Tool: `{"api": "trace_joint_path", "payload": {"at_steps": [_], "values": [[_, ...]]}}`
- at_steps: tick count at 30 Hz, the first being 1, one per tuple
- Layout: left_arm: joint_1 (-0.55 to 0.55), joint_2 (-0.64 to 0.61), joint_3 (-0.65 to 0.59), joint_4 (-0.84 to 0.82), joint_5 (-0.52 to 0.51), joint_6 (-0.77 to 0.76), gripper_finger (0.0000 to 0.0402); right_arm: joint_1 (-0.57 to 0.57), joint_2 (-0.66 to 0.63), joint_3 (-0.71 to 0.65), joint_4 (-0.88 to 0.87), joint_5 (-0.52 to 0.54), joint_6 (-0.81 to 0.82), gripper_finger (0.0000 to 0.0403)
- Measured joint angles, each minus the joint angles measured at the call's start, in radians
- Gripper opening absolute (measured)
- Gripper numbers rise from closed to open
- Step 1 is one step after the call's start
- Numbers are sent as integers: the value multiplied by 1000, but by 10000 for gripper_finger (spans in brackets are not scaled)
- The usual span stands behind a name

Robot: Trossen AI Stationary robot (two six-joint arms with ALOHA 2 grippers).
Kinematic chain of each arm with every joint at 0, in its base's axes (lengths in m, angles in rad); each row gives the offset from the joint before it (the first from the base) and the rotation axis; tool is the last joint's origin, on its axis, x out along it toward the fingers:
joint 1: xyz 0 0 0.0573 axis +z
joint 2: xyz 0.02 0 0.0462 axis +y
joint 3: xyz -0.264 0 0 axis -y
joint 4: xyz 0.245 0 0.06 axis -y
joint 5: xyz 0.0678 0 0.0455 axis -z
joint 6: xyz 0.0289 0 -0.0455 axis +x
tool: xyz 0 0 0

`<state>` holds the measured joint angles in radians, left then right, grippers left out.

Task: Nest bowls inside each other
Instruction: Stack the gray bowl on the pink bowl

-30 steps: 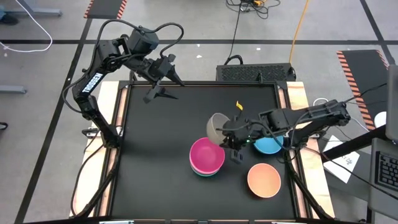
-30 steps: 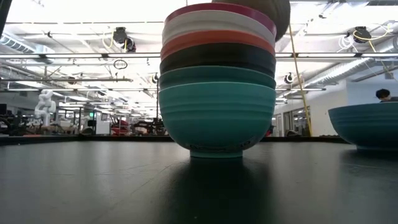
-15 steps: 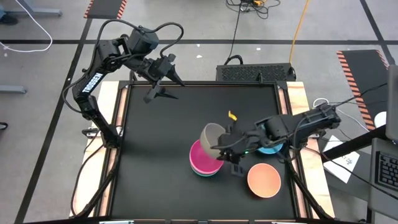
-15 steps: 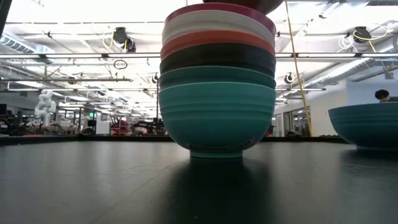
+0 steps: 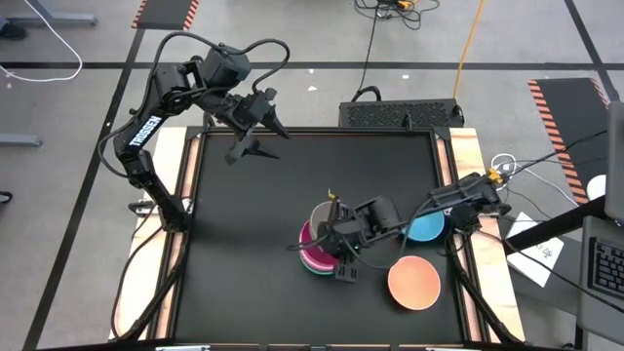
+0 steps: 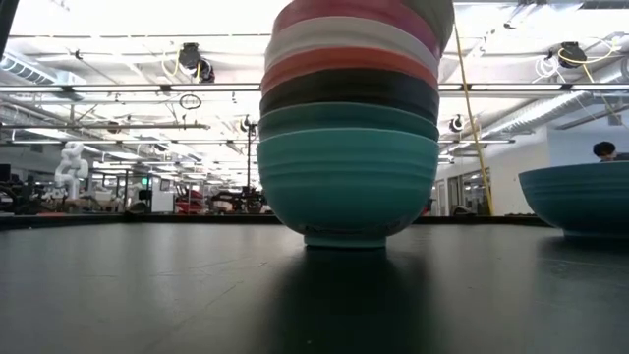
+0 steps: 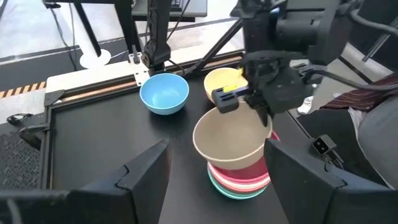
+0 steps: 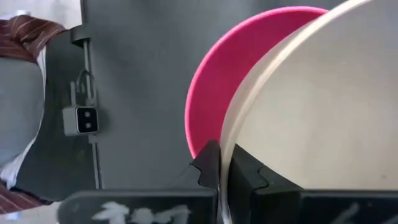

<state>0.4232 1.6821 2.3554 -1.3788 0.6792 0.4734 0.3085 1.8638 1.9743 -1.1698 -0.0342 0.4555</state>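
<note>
A stack of nested bowls [image 5: 314, 255] stands near the table's middle, turquoise at the bottom [image 6: 349, 177] and magenta on top [image 8: 211, 81]. My right gripper [image 5: 333, 229] is shut on a grey-brown bowl [image 7: 231, 138] directly over that stack. A blue bowl [image 5: 425, 228] and a peach-orange bowl [image 5: 414, 281] rest on their bases to the stack's right. My left gripper [image 5: 250, 139] hangs open above the table's far left part, touching nothing. My right gripper pinches the grey-brown bowl's rim [image 8: 224, 146], one finger [image 8: 249, 177] inside the bowl and one [image 8: 207, 163] outside. It reaches in from the table's right side. The bowl is mouth up, slightly tilted, low into the magenta bowl; whether it rests there is hidden.
The blue bowl [image 6: 580, 197] lies close under my right arm. The peach-orange bowl sits near the table's near right corner. The left half of the black table [image 5: 234, 253] is bare. Raised edges frame the table.
My right gripper has carried the grey-brown bowl from beside the stack's far right toward the table's left and near edge, then down onto the stack. The bowl has turned from tipped on its side to mouth up. In the low view the stack has shifted and leaned a little.
</note>
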Motion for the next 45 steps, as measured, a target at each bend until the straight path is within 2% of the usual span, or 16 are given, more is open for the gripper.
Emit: {"api": "trace_joint_path", "payload": {"at_steps": [14, 18, 24, 32, 36, 42, 45], "values": [[-20, 0, 0, -12, 0, 12, 257, -2, 12, 0, 57, -49, 4, 0], [-21, 0, 0, -18, 0, 10, 257, -3, 11, 0, 59, -49, 27, 12], [-30, 0, 0, -23, 0, 4, 257, -3, 9, 0, 89, -71, 39, 59], [-53, 0, 0, -39, -19, 20, 257, -11, 9, -1, 112, -65, 67, 161], [-60, 0, 0, -39, -19, 20, 257, -28, -23, -1, 84, 29, 67, 185], [-74, 0, 0, -45, -25, 18, 257, -32, -146, -2, 105, 208, 2, 184], [-79, 0, 0, -57, -26, 23, 257, -32, -191, -2, 143, 236, -4, 184]]}}
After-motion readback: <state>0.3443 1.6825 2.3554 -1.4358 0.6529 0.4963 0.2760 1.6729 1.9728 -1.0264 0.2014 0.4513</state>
